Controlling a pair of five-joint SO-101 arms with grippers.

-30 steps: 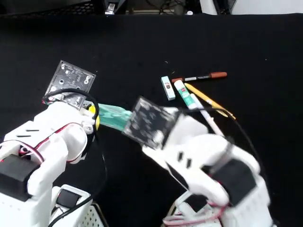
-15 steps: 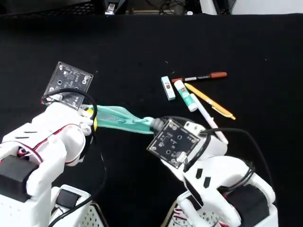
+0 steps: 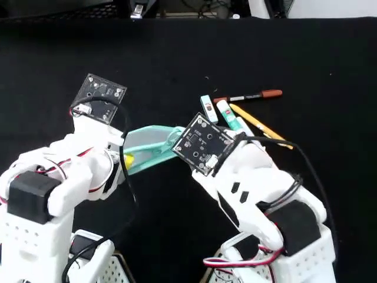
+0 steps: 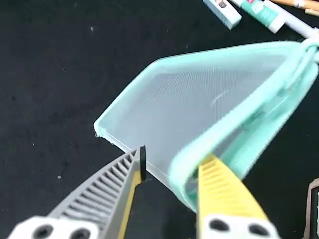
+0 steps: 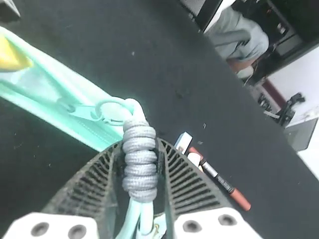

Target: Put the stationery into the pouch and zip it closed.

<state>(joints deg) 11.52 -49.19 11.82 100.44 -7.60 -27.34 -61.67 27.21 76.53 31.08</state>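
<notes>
Compared with before, the right gripper point(image 5: 139, 144) has drawn the grey zipper cord point(image 5: 140, 167) toward the desk's point(image 3: 306, 53) far edge and is clenched on it. The left gripper point(image 4: 174, 167) grasps the mint mesh pouch's point(image 3: 146, 138) other end. The pouch stretches between them mid-desk, pointing far-right toward the marker point(image 3: 254, 95).

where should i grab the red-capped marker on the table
Take the marker from above, jaws across its thin barrel toward the red cap end. It lies flat, and that end sits clear, while its other end crowds the white block and white-green tube.
</notes>
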